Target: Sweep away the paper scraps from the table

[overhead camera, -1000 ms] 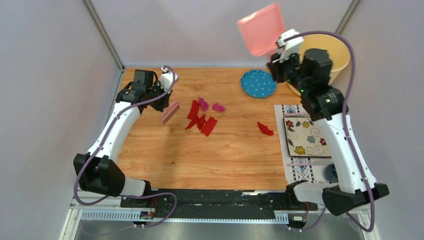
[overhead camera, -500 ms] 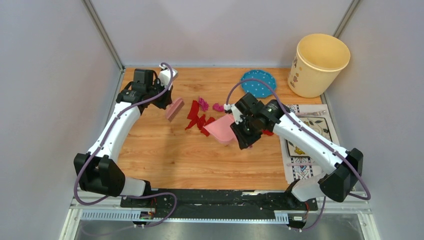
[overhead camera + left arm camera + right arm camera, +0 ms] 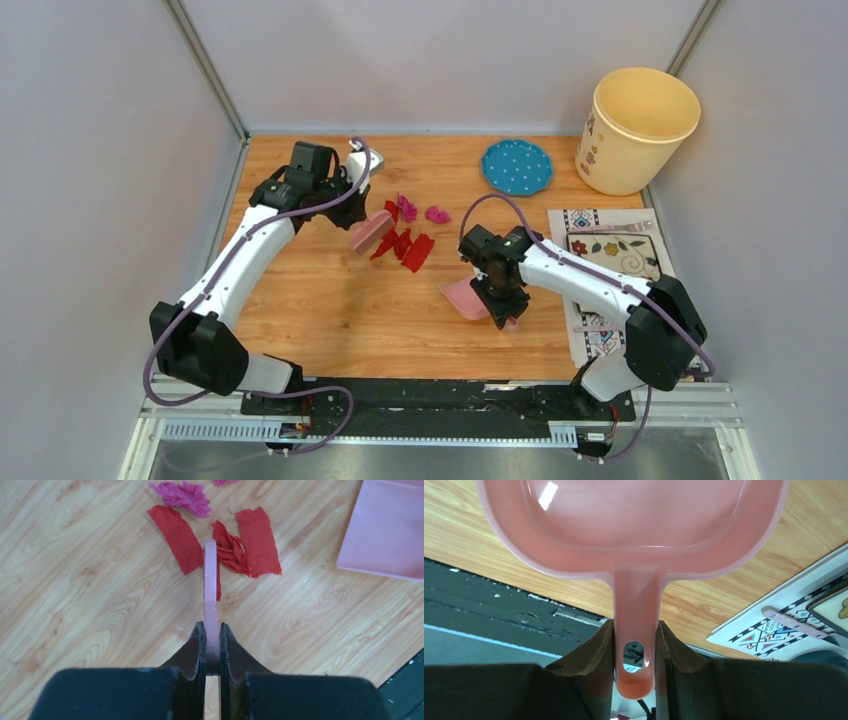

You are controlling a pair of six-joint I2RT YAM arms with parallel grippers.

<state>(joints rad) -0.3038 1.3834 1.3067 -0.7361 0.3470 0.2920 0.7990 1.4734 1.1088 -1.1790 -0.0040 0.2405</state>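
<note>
Left arm: reaches up the left side of the table (image 3: 330, 310), elbow bent, with the forearm turned right toward the middle and the wrist tipped down.
Left gripper (image 3: 212, 630): narrow, its fingers pinched on the thin handle of the brush (image 3: 211, 575).
Brush: edge-on in the wrist view, long axis straight out from the fingers, far end among the red strips. From above it lies on a diagonal, low left to high right, at the left edge of the heap.
Right arm: folded back from its base at the right, forearm running left past the placemat (image 3: 585, 218), wrist pointing down near the table's middle front.
Right gripper (image 3: 635, 630): partly closed, both fingers clamped on the handle of the dustpan (image 3: 634, 525).
Dustpan: the handle is at the gripper and the pan points away. From above it sticks out to the gripper's left, apart from the heap. Whether it touches the wood cannot be told.
Scraps (image 3: 405, 242): on the table, toward the middle rear. The red strips are bunched together, lying lengthwise roughly along the brush's line, with two magenta wads just behind them.
</note>
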